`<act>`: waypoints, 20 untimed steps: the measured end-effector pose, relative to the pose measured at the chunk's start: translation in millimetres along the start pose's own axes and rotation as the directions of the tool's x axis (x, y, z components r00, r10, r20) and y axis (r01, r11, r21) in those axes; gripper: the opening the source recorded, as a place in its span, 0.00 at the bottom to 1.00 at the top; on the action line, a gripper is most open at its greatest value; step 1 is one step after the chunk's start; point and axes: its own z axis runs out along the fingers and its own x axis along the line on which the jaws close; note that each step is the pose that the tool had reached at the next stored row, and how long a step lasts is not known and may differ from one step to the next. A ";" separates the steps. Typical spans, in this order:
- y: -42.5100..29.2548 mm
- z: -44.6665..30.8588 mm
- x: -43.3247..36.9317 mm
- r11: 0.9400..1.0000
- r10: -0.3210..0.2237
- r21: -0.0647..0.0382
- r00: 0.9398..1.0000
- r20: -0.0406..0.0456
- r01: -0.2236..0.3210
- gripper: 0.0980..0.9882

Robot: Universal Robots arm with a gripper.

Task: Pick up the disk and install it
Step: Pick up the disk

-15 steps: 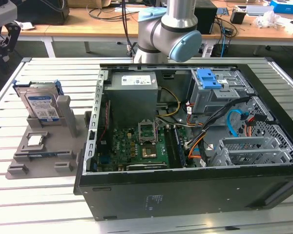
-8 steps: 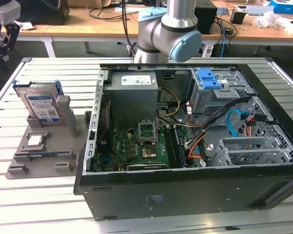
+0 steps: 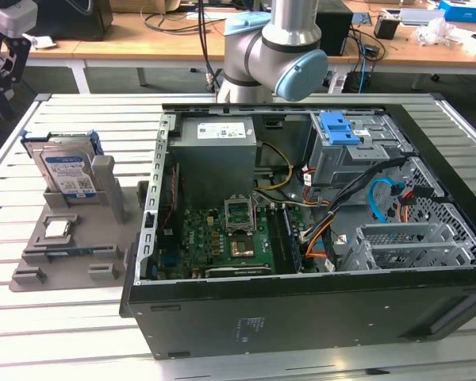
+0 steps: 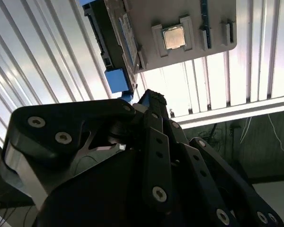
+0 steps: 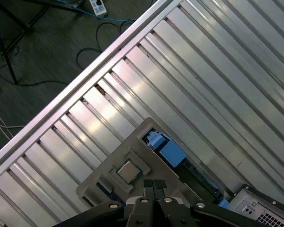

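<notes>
Disk (image 3: 66, 171) observed standing on edge, leaning slightly, in the slot of a grey holder (image 3: 71, 258) on the slatted metal tabletop (image 3: 32, 325). Its label faces outward and blue rails run along its edges. It is not installed: it stands outside the computer case (image 3: 301, 309).

Pincer (image 5: 154, 184): in the first wrist view the two fingertips meet with no more than a seam between them, and nothing is clamped. In the second wrist view the fingers (image 4: 154, 101) likewise lie together. The pincer hangs above the holder, clear of everything on it.

Positions relative to the pincer: the disk (image 5: 173, 153) is below it and a little to one side of the fingertips, not touching. A processor chip (image 5: 128, 171) sits in a square seat on the same holder, below the pincer and on the opposite side of the fingertips from the disk. The case lies well away from the pincer, beyond the holder. Its side is off, the motherboard (image 3: 238, 234) is exposed, and a grey drive cage with a blue latch (image 3: 339, 127) stands on the side farthest from the pincer.
</notes>
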 end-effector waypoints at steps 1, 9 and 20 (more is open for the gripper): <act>0.0 0.0 0.0 1.000 -0.011 0.000 1.000 0.000 0.011 0.01; 0.0 0.0 0.0 0.994 -0.109 -0.003 0.994 -0.005 0.109 0.01; 0.0 0.0 0.0 0.969 -0.248 -0.007 0.969 -0.010 0.248 0.01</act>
